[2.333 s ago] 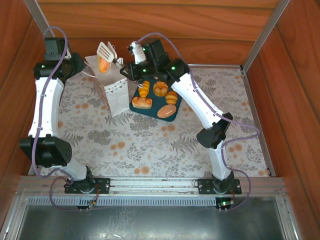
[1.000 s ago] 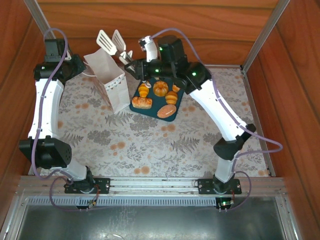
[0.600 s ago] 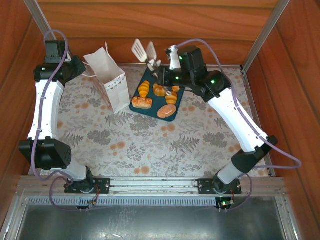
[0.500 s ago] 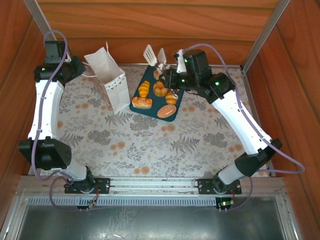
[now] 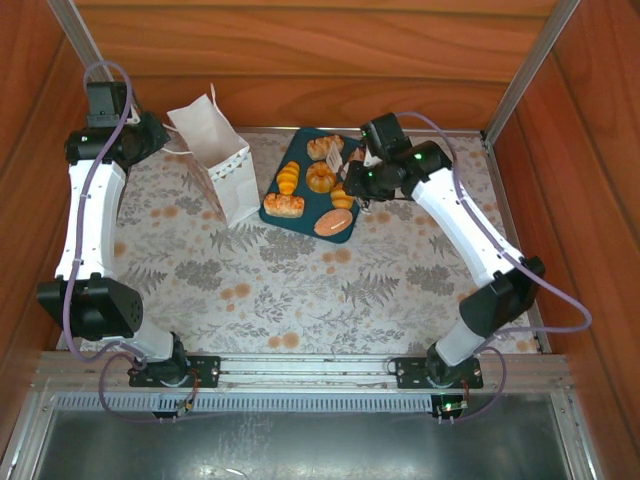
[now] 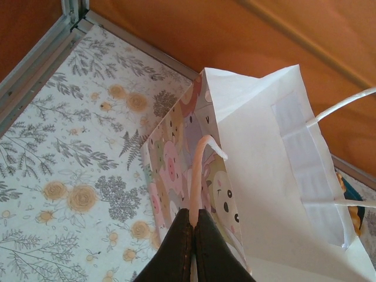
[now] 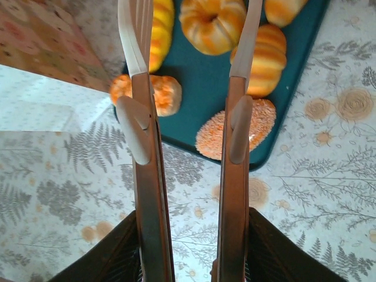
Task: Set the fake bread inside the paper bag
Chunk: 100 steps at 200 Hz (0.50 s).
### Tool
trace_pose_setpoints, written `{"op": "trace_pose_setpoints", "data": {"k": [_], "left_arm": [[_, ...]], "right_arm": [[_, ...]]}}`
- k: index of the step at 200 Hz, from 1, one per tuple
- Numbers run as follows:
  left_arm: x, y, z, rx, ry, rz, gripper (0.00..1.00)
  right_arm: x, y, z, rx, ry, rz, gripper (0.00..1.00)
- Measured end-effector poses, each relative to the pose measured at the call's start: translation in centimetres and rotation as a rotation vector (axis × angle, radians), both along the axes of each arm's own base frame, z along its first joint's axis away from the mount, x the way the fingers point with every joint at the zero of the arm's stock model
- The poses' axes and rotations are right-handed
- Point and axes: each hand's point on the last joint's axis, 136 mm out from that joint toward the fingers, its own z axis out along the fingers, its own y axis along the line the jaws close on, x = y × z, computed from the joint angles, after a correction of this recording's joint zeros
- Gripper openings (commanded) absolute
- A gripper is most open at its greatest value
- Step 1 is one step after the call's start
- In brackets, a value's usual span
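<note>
The white paper bag (image 5: 226, 172) stands open at the back left, and my left gripper (image 6: 195, 214) is shut on one of its thin loop handles (image 6: 198, 167), holding it up. Several pieces of glossy golden fake bread lie on the dark teal tray (image 5: 303, 160): a round bun (image 7: 212, 20), an oval loaf (image 7: 214, 136), a pull-apart roll (image 7: 167, 94). My right gripper (image 7: 192, 249) is shut on a pair of wooden tongs (image 7: 145, 176) with white blades. The tongs hang apart above the tray's back right part with nothing between them.
The bag (image 7: 41, 56) stands just left of the tray (image 7: 200, 88). Wooden walls and a metal frame rail (image 6: 35, 64) close in the floral tablecloth (image 5: 300, 290) at the back and both sides.
The right arm carried a bread piece in the tongs over the bag. It then swung right and down, and the tongs now hang bare over the tray. The left gripper kept its hold.
</note>
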Motion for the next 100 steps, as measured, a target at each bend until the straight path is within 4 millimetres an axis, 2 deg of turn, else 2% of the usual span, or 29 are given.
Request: {"op": "trace_pose_setpoints", "data": {"k": [52,100], "left_arm": [[0.0,-0.1,0.0,-0.014,0.000,0.003,0.00],[0.0,-0.3,0.0,-0.024,-0.001,-0.002,0.00]], "right_arm": [[1.8,-0.5,-4.4,-0.112,0.109,0.001,0.46],[2.3,-1.3,-6.0,-0.147,0.145,-0.001,0.48]]}}
